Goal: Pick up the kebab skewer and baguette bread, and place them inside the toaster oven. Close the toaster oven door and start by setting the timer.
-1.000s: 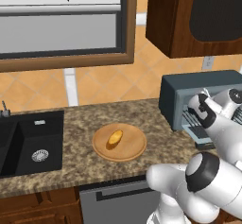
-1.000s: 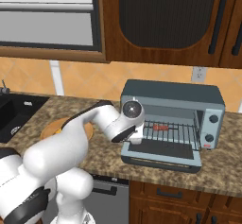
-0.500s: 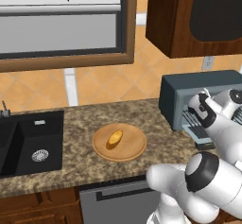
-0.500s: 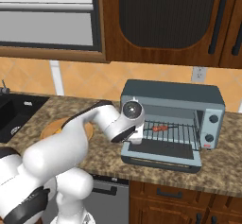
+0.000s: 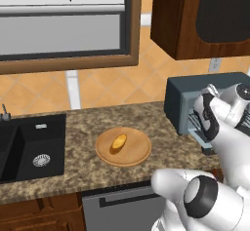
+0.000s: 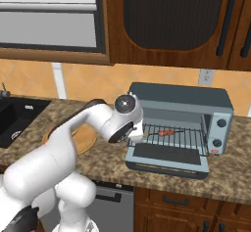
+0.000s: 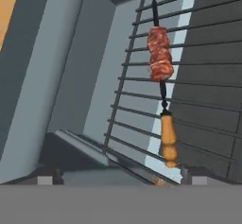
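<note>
Since the skewer (image 7: 160, 83) lies freed on the oven (image 6: 182, 123) rack just ahead of the spread, empty gripper (image 7: 120, 175), pointing lengthwise away, the baguette (image 5: 118, 143) waits behind, well apart.

No text, label, brand, number or sign could be read in any view. The toaster oven (image 6: 179, 123) showed two plain knobs on its right panel, with no legible markings beside them.
</note>
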